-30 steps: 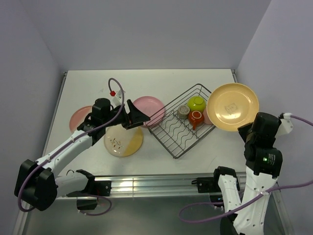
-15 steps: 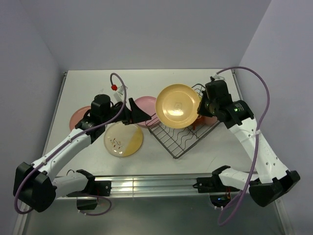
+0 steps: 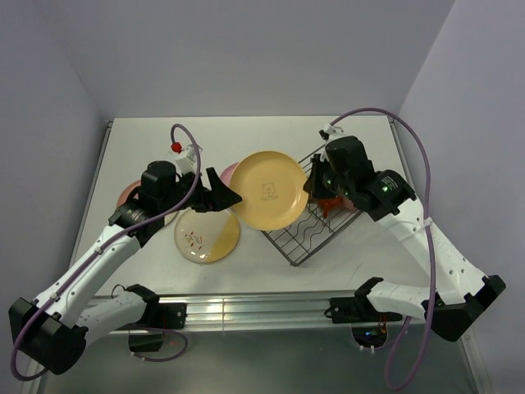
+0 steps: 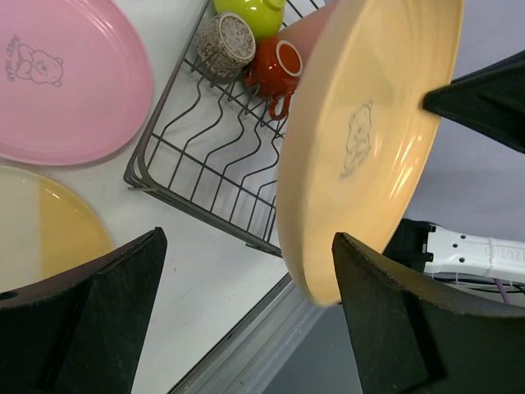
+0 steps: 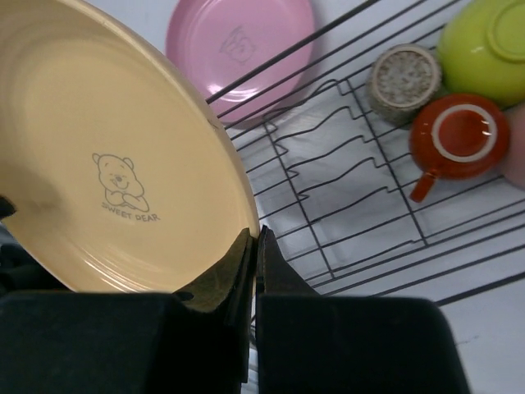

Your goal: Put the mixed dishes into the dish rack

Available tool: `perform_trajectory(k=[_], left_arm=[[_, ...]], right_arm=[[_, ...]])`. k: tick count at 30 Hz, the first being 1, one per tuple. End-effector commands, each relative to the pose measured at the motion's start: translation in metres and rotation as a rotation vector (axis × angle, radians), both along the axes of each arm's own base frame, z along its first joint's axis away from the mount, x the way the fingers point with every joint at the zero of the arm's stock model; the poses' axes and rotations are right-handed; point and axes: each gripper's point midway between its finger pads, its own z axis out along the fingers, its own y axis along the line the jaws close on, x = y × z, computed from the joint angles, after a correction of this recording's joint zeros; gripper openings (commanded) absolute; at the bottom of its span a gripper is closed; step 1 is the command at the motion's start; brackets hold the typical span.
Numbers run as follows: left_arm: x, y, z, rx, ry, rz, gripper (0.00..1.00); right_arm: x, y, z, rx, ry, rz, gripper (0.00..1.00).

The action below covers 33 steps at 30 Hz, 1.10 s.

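**Right hand offers the cream-yellow plate to the waiting left hand**

The right hand (image 5: 253, 246) is pinched shut on the rim of the cream-yellow plate (image 3: 267, 190), holding it tilted in the air over the near-left edge of the dish rack (image 3: 316, 234). The left hand (image 4: 246, 316) is spread wide with the plate's far rim between its fingers, not yet gripped. This looks like a handover. The left should close squarely on the rim opposite the pinch, and the right should let go only once that hold is firm. The plate should stay on edge for the divider wires.

Farther out, the lime-green bowl (image 5: 484, 45), grey cup (image 5: 402, 78) and orange-red mug (image 5: 459, 135) sit in the rack. The pink plate (image 4: 66, 82) and twig-patterned plate (image 3: 205, 234) lie on the bench (image 3: 271, 135).

Half a second ago the plate hung nearer the rack's far corner. It has since moved left, towards the left hand.
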Motion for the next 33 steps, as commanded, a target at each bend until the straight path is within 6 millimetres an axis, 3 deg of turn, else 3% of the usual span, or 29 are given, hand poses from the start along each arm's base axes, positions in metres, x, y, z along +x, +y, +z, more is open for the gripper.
perform_trajectory(k=[1, 5, 8, 14, 16, 17, 18, 21, 22, 24, 25, 26, 27, 28, 33], left_arm=[[-0.002, -0.002, 0.014, -0.009, -0.052, -0.023, 0.89], [-0.003, -0.006, 0.013, -0.032, -0.043, -0.04, 0.88], [-0.009, -0.012, 0.016, -0.068, -0.039, -0.083, 0.8], [-0.019, -0.019, 0.025, -0.134, -0.068, -0.15, 0.46], [-0.019, -0.019, 0.027, -0.139, -0.075, -0.152, 0.23], [-0.02, -0.019, 0.027, -0.141, -0.07, -0.15, 0.06], [-0.018, -0.018, 0.026, -0.136, -0.07, -0.139, 0.0], [-0.015, -0.014, 0.021, -0.115, -0.063, -0.106, 0.0], [-0.016, -0.013, 0.021, -0.111, -0.065, -0.104, 0.0], [-0.016, -0.01, 0.019, -0.105, -0.065, -0.088, 0.0], [-0.015, -0.009, 0.018, -0.1, -0.068, -0.074, 0.0], [-0.015, -0.008, 0.016, -0.097, -0.067, -0.075, 0.0], [-0.015, -0.007, 0.015, -0.094, -0.068, -0.071, 0.0], [-0.013, -0.007, 0.016, -0.09, -0.07, -0.064, 0.0], [-0.01, -0.011, 0.006, -0.059, -0.007, -0.077, 0.0]], right_arm=[[-0.002, 0.023, 0.029, 0.096, -0.088, 0.095, 0.0], [-0.015, 0.036, 0.035, 0.136, -0.088, 0.18, 0.0], [-0.021, 0.043, 0.032, 0.141, -0.073, 0.225, 0.0], [-0.028, 0.051, 0.027, 0.15, -0.063, 0.283, 0.0], [-0.029, 0.053, 0.025, 0.149, -0.059, 0.297, 0.0], [-0.029, 0.052, 0.026, 0.148, -0.061, 0.297, 0.0], [-0.03, 0.052, 0.025, 0.144, -0.057, 0.297, 0.0], [-0.031, 0.046, 0.026, 0.127, -0.062, 0.284, 0.15], [-0.031, 0.044, 0.026, 0.12, -0.069, 0.279, 0.33], [-0.031, 0.038, 0.027, 0.106, -0.083, 0.263, 0.48], [-0.031, 0.035, 0.028, 0.1, -0.091, 0.253, 0.63], [-0.03, 0.032, 0.029, 0.093, -0.099, 0.241, 0.7], [-0.029, 0.026, 0.028, 0.072, -0.107, 0.221, 0.87], [-0.029, 0.023, 0.028, 0.059, -0.111, 0.21, 0.97], [-0.017, -0.009, 0.035, -0.034, -0.173, 0.065, 1.0]])
